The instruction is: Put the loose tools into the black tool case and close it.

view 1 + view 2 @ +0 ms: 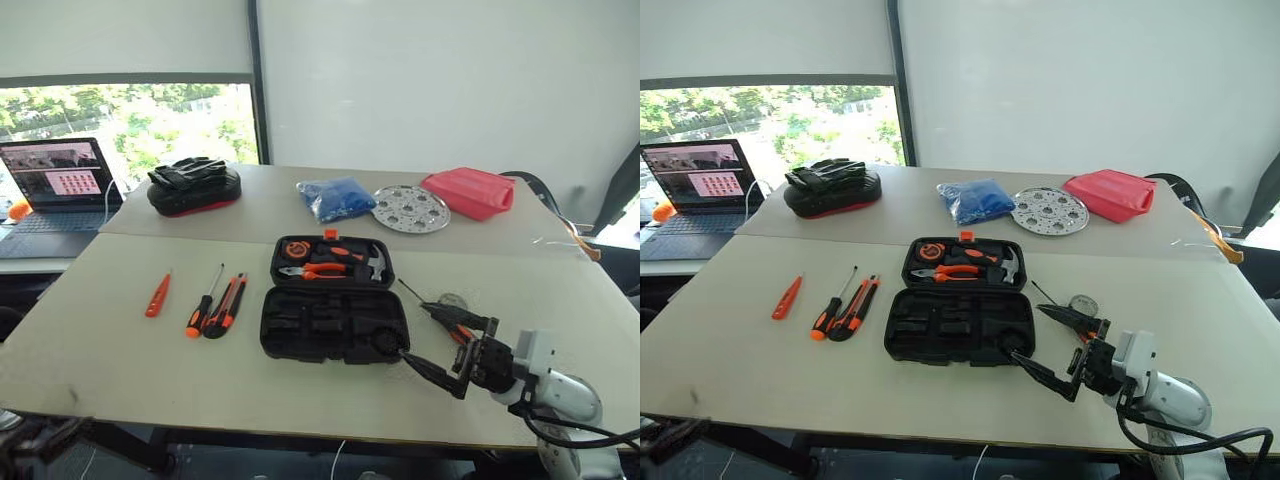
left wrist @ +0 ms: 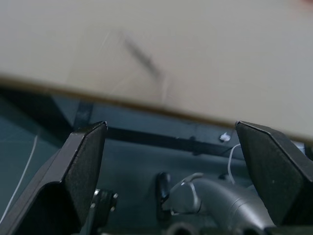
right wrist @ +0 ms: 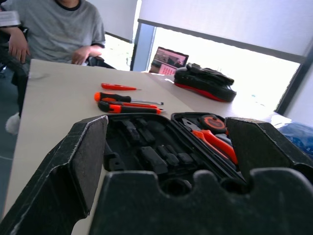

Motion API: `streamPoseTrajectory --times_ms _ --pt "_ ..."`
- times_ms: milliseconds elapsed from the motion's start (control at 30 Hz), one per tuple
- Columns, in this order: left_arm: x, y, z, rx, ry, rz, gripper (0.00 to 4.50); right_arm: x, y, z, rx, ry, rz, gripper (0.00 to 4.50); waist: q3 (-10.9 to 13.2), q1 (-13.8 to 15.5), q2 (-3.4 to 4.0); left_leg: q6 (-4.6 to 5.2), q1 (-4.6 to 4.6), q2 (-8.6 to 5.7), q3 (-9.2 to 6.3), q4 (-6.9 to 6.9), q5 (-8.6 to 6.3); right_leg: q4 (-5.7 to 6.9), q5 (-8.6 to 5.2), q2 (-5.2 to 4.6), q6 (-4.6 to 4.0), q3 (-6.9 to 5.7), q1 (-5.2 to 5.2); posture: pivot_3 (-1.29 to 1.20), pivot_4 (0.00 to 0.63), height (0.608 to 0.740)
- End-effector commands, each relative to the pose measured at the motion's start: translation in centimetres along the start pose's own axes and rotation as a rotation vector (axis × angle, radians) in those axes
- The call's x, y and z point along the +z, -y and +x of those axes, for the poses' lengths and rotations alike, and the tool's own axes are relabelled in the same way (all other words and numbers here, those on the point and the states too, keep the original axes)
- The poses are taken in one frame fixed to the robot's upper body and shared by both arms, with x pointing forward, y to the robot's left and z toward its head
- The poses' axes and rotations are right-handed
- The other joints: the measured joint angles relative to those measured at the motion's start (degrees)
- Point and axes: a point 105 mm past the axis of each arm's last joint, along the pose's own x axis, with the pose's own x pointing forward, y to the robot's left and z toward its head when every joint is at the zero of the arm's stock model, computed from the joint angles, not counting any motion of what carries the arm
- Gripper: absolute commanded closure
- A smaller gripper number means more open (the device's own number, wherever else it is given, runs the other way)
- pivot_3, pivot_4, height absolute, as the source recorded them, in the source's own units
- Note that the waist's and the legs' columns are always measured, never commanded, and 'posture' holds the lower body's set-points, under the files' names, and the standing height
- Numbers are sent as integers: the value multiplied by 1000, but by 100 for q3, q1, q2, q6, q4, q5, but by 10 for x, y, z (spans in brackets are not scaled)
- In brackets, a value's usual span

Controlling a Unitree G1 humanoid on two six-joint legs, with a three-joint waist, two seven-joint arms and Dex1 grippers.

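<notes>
Black moulded plastic is lying open in front of you: the black tool case (image 1: 334, 300) is sitting mid-surface, its far half already carrying pliers, a hammer and a tape measure, its near half showing bare slots. The loose tools are waiting to its left on the pale surface (image 1: 100, 350): one screwdriver (image 1: 204, 302) and the utility knife (image 1: 229, 303) bunched just beside each other, the slim orange tester (image 1: 158, 294) a little further left, and a small tape roll (image 1: 1083, 305) lying to the case's right. Your right gripper (image 1: 437, 349) is hovering at the case's near right corner with its fingers spread and nothing between them; your left gripper (image 2: 171, 161) is likewise standing wide apart and pinching nothing, looking at the surface's edge from above. You are judging the first pick: the tape roll looks nearest to your right gripper, so you could be lifting clear of the case rim and coming down over it squarely.
</notes>
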Motion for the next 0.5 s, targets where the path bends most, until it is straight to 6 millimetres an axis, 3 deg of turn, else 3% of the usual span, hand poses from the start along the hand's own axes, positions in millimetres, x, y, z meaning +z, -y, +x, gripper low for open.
streamPoseTrajectory --times_ms 33,167,500 --pt "31 29 20 -82 -28 36 0 8 3 1 15 10 -55 44 0 -15 1 0 1 0 1 0 0 2 2 1 3 1 2 0 150 740" --pt "46 50 54 -112 -125 79 0 5 3 1 28 -3 -55 44 4 -74 8 0 0 -20 1 -3 0 3 14 2 4 5 -2 0 150 740" --pt "82 67 119 -63 -154 128 0 0 -1 -5 12 -26 -55 44 5 -120 7 -2 -25 -39 -7 -26 0 4 32 -5 -23 7 -27 0 150 740"
